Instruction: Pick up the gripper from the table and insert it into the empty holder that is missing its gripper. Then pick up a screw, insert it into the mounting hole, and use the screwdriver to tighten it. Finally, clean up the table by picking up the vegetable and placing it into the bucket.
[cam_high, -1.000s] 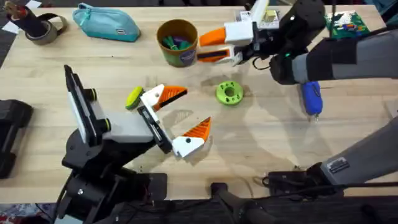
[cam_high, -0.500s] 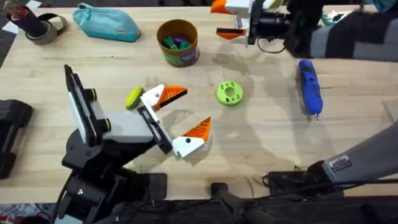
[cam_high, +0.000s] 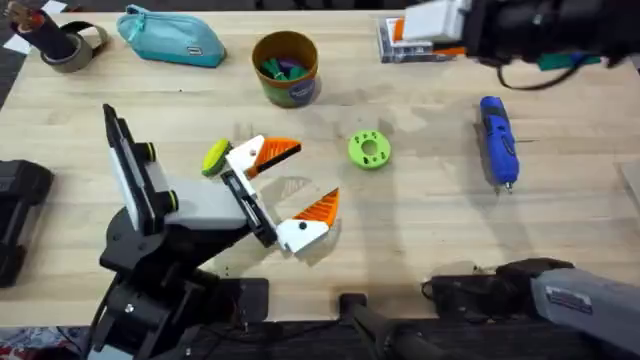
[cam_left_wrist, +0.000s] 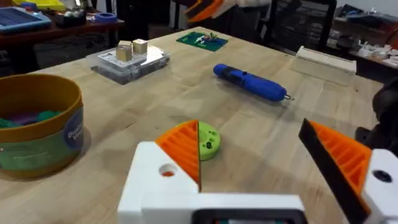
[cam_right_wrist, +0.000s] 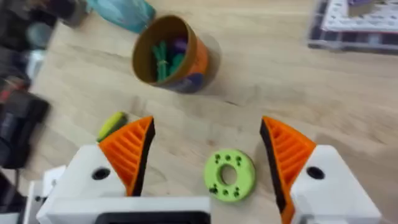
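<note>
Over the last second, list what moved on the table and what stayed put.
The right gripper moved from beside the bucket to the back edge, over the clear box, open, leaving the screwdriver uncovered on the table. The left gripper, green disc and teal pouch stayed put.

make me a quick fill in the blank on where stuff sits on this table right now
1. The blue screwdriver lies flat on the ____.
2. The round bucket stands upright beside the teal ____.
3. The flat ring between the bucket and the screwdriver is coloured ____.
4. The right gripper has its fingers ____, nothing between them.

Missing words: table; pouch; green; open
</note>
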